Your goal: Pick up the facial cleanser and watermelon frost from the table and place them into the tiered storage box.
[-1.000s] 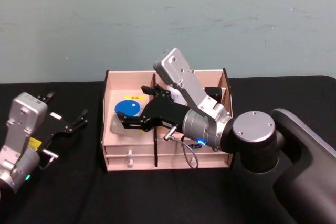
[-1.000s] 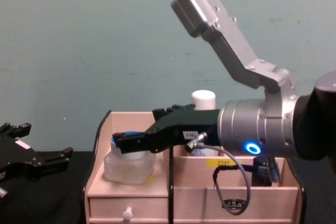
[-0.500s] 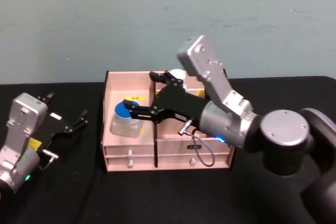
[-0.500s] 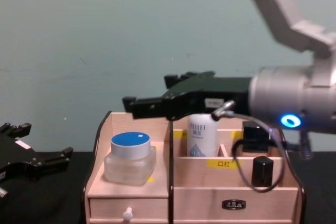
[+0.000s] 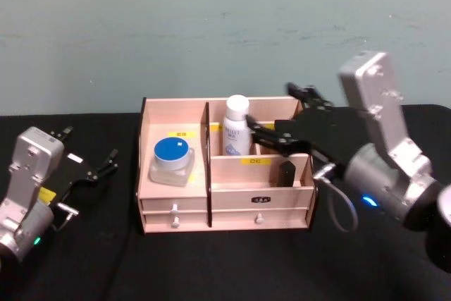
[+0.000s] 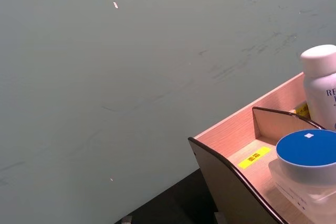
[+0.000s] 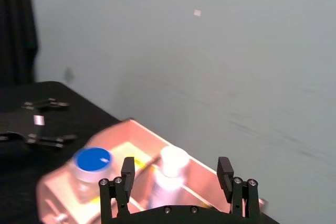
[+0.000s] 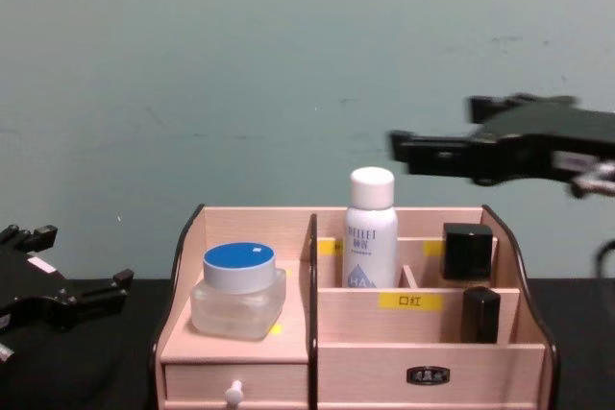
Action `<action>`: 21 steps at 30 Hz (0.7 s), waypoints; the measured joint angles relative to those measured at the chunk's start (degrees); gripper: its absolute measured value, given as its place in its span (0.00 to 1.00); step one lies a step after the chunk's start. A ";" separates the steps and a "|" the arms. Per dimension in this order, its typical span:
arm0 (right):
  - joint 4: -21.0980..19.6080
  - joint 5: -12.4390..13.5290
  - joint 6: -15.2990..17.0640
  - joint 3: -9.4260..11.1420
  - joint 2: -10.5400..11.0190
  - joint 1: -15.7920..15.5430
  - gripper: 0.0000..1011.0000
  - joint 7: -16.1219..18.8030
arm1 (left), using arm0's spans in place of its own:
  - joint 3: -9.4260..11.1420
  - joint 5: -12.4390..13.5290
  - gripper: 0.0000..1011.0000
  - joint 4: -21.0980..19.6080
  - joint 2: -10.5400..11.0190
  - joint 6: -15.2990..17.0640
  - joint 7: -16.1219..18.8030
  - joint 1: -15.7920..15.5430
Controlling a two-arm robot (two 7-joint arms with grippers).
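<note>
Head view: right gripper (image 5: 282, 119) fingers spread, empty.

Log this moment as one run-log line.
right gripper: open, above tiered storage box | blue-lidded jar: left compartment | left gripper: open, parked

One tiered storage box (image 5: 173, 207) sits on the table (image 5: 211, 259) — it has three drawers (image 8: 234, 383) and holds four items: one blue-lidded jar (image 5: 172, 160), one white bottle (image 5: 237, 127) and two black containers (image 8: 468, 251). Two grippers show — left gripper (image 5: 90, 163), right gripper (image 5: 271, 118).
</note>
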 joint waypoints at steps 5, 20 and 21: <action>-1.58 -1.18 -0.87 3.96 0.57 -4.02 0.99 -3.05 | 0.00 0.00 1.00 0.00 0.00 0.00 0.00 0.00; 0.73 -5.63 -3.37 11.92 -1.48 -12.87 0.99 -12.28 | 0.00 0.00 1.00 0.00 0.00 0.00 0.00 0.00; 1.34 -5.94 -3.37 12.33 -2.02 -13.33 0.99 -13.01 | 0.00 0.00 1.00 0.00 0.00 0.00 0.00 0.00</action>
